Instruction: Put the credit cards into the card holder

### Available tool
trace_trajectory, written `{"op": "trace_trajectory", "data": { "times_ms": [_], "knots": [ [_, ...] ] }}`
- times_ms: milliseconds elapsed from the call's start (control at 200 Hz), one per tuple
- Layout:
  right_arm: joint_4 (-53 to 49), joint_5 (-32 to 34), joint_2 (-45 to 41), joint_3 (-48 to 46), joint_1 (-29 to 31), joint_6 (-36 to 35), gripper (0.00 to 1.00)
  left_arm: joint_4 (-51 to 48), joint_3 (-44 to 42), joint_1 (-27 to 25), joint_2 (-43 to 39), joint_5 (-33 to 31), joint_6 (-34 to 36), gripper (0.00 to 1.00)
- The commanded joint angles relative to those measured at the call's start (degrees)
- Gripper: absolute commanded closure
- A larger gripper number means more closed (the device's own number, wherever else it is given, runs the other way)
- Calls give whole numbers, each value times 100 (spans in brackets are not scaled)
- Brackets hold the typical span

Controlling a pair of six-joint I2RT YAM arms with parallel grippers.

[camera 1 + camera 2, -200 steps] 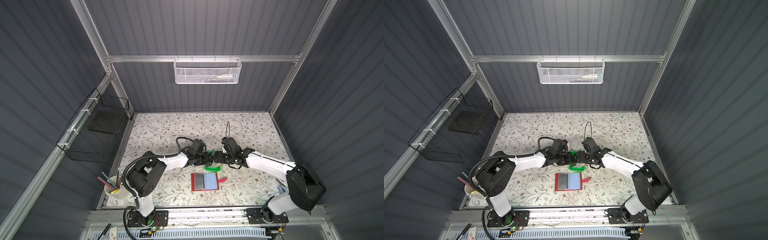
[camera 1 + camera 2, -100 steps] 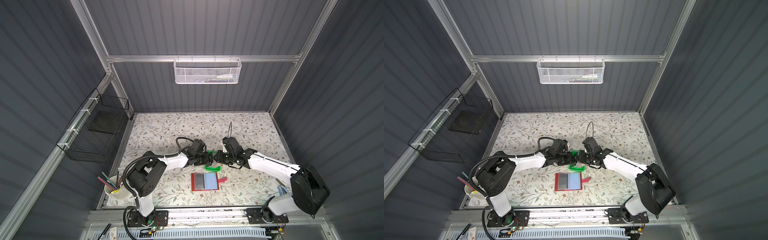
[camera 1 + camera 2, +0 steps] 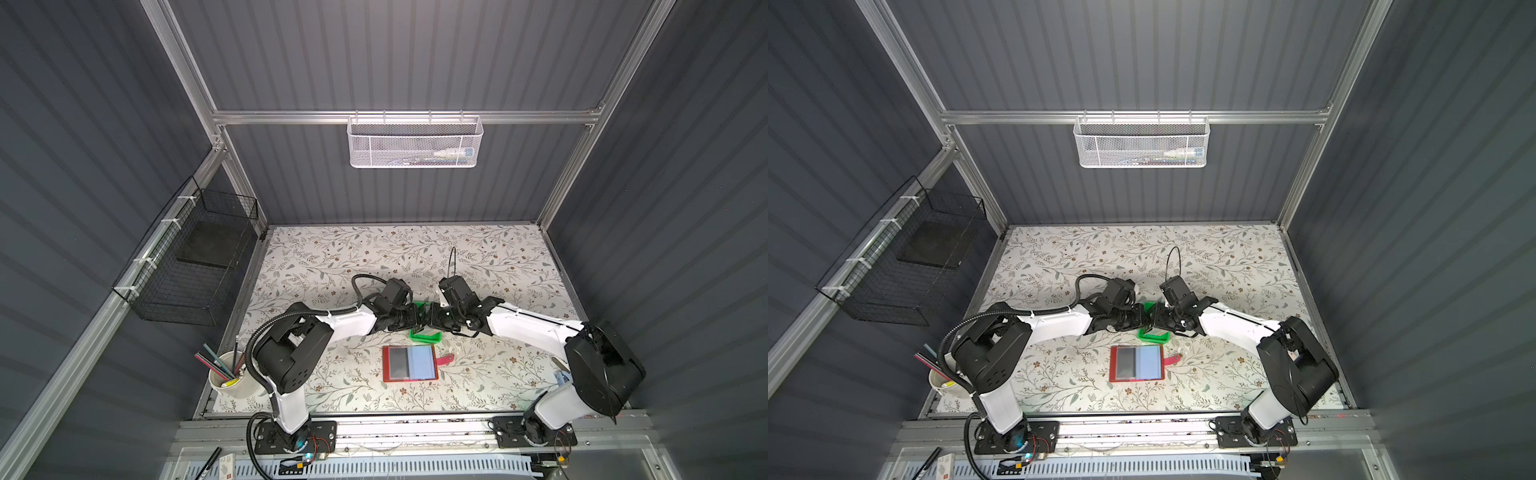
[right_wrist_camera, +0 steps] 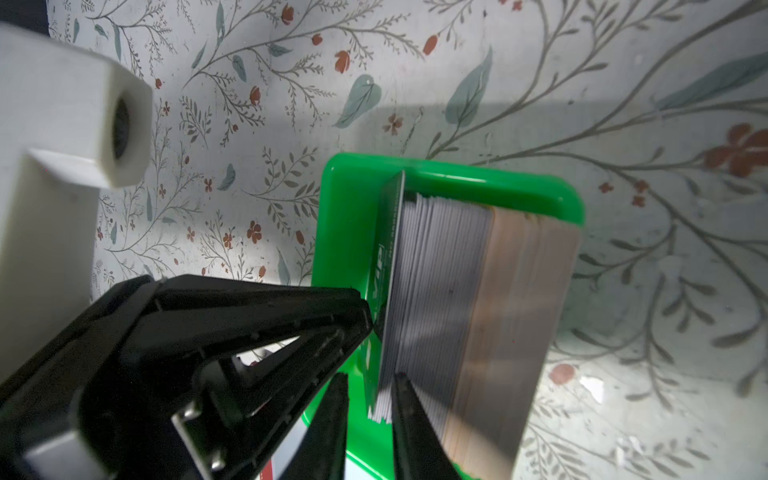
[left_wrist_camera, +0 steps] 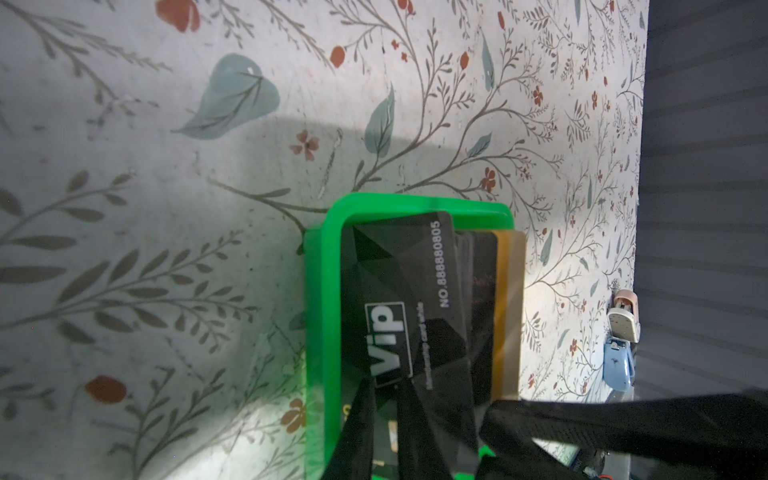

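Note:
The credit cards (image 4: 457,291) stand on edge in a small green tray (image 4: 345,208), a black "Vip" card (image 5: 399,291) at the front, leaning off the stack. In both top views the two grippers meet over this tray (image 3: 424,336). My right gripper (image 4: 368,399) has its jaws narrow around the near ends of the front few cards. My left gripper (image 5: 386,399) has its jaws close together at the front card, by the tray wall (image 5: 324,291). What it pinches is hidden. The red card holder (image 3: 409,363) lies open in front of the tray.
A cup of pens (image 3: 232,376) stands at the front left. A black wire basket (image 3: 195,266) hangs on the left wall and a white mesh basket (image 3: 415,143) on the back wall. Small blue and white items (image 5: 619,361) lie at the mat's right edge.
My right gripper's jaws have closed from wide to narrow around the front cards, and its arm has shifted slightly. The left arm and the card holder have not moved.

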Motion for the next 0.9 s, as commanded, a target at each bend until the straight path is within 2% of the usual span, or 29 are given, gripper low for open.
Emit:
{"op": "trace_trajectory", "data": {
  "times_ms": [0, 585, 896],
  "knots": [
    [34, -44, 110, 129, 43, -9, 79, -109, -120, 8, 103, 108, -48, 85],
    [-184, 155, 262, 247, 56, 0, 94, -105, -186, 6, -137, 176, -133, 86],
    [-625, 428, -22, 346, 57, 1, 97, -157, -729, 6, -1192, 74, -321, 84]
  ]
}}
